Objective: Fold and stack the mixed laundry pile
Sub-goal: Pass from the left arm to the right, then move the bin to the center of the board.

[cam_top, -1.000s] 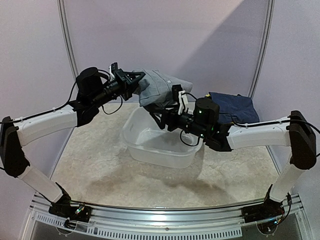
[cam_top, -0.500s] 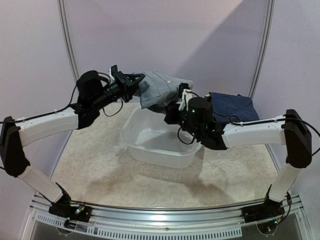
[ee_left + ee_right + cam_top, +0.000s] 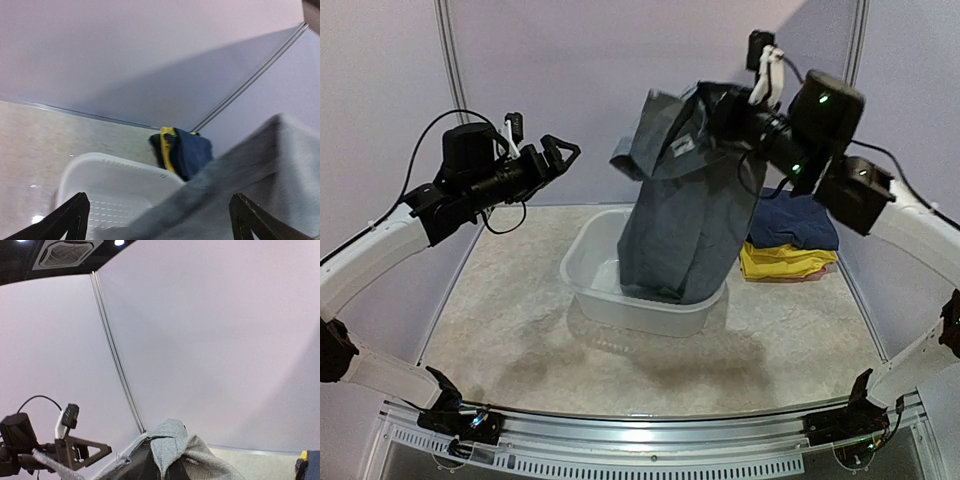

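The grey shirt has been lifted high and is clamped in the right hand. It has been let go by the left hand, now spread apart. Only its bottom end is left in the white basin, so folding can be started.

Lab test booth: bare partition walls
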Motion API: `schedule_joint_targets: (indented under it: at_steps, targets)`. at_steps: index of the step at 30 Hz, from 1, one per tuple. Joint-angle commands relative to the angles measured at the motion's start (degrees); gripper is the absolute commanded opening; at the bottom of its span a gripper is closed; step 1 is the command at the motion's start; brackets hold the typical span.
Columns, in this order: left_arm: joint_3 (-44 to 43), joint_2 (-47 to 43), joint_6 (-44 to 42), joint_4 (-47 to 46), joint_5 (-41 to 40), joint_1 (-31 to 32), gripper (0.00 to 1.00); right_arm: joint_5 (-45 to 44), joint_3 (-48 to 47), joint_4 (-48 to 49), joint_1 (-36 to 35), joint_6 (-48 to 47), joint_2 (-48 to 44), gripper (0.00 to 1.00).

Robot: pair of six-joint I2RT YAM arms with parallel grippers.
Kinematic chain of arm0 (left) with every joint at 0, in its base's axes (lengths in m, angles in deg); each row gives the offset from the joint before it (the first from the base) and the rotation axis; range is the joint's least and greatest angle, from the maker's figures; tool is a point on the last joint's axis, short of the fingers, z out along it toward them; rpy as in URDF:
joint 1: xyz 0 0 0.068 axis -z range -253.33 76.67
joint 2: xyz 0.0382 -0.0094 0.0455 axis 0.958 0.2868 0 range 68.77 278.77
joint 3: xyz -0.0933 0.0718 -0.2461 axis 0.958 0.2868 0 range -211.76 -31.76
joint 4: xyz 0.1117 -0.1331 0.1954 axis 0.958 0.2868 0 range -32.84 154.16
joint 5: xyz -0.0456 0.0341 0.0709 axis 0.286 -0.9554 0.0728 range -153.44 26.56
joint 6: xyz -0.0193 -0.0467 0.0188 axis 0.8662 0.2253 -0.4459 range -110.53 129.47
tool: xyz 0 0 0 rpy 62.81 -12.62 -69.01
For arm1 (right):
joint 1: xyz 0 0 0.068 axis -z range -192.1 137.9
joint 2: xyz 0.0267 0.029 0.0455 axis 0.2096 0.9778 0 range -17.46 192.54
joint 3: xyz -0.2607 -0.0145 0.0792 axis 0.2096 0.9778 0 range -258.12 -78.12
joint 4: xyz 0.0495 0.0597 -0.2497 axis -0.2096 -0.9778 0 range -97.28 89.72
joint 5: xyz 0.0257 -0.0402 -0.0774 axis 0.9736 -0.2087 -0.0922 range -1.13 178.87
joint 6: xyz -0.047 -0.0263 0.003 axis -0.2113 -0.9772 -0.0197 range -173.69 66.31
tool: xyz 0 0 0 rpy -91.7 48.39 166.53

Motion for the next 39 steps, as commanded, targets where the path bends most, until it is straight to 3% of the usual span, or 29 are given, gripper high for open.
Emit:
schedule_joint_targets:
  at_steps: [1,8,17,21,25,26,32,39]
  targets:
    - [-2.9,2.7,-19.8,21.4,-9.6,-0.9,0.98,0.0,-9.2,-7.3,-0.2,-8.4,-2.6,0.0]
    - [-5.5,13.8,-27.3,26.3,-7.7,-1.0,0.94,0.5,-15.5,-9.1,-0.2,-12.8,-3.0,0.0]
    - [-12.6,29.4,-27.9,28.5,-3.2,-1.3,0.75,1.3,-17.9,-10.4,-0.2,-17.4,-6.9,0.0]
    - [-14.7,32.9,-27.8,28.8,-4.8,-1.3,0.47,0.8,-18.9,-11.3,-0.2,-18.8,-8.4,0.0]
    - [-14.8,34.4,-27.8,27.8,-7.5,-1.4,0.03,-0.4,-18.6,-12.1,-0.2,-19.5,-9.0,0.0]
    - [-14.8,34.5,-27.7,28.0,-9.0,-1.4,0.0,-0.7,-18.3,-12.2,-0.2,-19.5,-9.1,0.0]
    - [-12.0,31.0,-27.6,30.4,-16.9,-3.9,0.0,-0.1,-18.2,-13.0,-0.2,-17.1,-8.6,0.0]
    - [-2.7,22.1,-24.7,28.1,-18.7,-13.3,0.0,2.6,-19.0,-13.3,-0.2,-13.9,-5.5,0.0]
